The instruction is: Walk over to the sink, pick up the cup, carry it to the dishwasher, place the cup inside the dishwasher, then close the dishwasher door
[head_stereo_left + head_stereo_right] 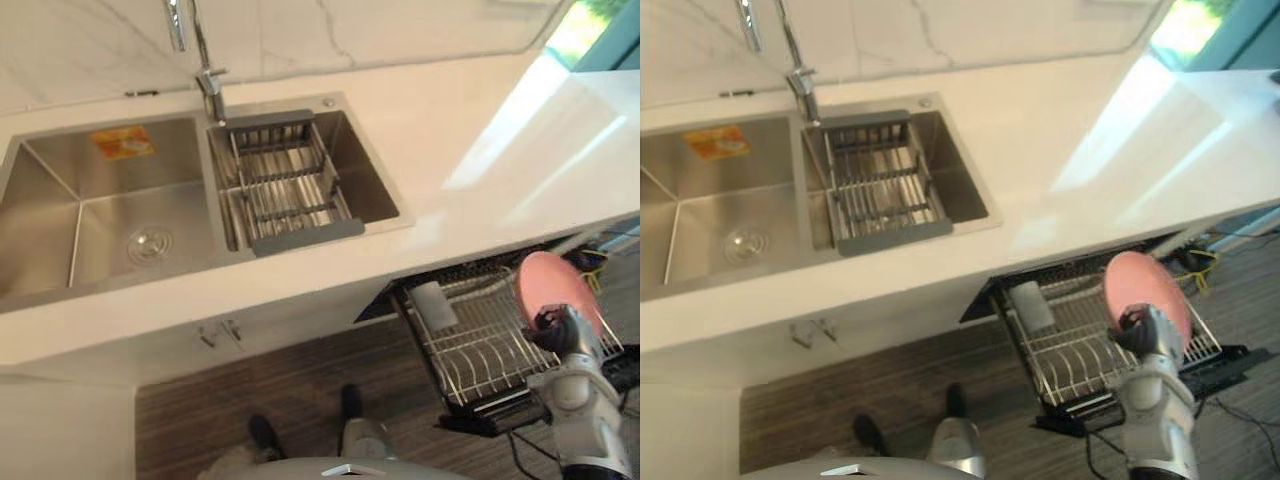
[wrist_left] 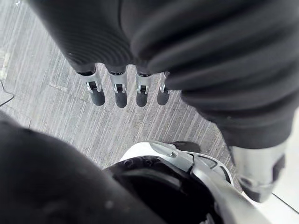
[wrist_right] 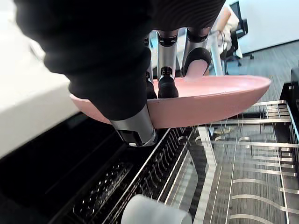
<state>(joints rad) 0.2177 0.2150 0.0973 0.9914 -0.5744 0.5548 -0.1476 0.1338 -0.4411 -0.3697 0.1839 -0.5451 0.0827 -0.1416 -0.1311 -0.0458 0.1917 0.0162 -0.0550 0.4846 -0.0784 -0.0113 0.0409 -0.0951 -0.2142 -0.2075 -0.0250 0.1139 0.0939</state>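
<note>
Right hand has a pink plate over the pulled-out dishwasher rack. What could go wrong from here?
1. The right hand pinches the pink plate at one edge, and most of the plate juts out past the fingers. It may tilt or slip while being lowered.
2. A pale cup appears to lie on its side in the rack. A low pass with the plate could knock it.

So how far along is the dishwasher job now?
Pickup and carry look done: the right robot hand grips a pink plate, not a cup, over the pulled-out dishwasher rack. Left robot hand hangs open, idle. Remaining: set it in the rack, shut the dishwasher.
</note>
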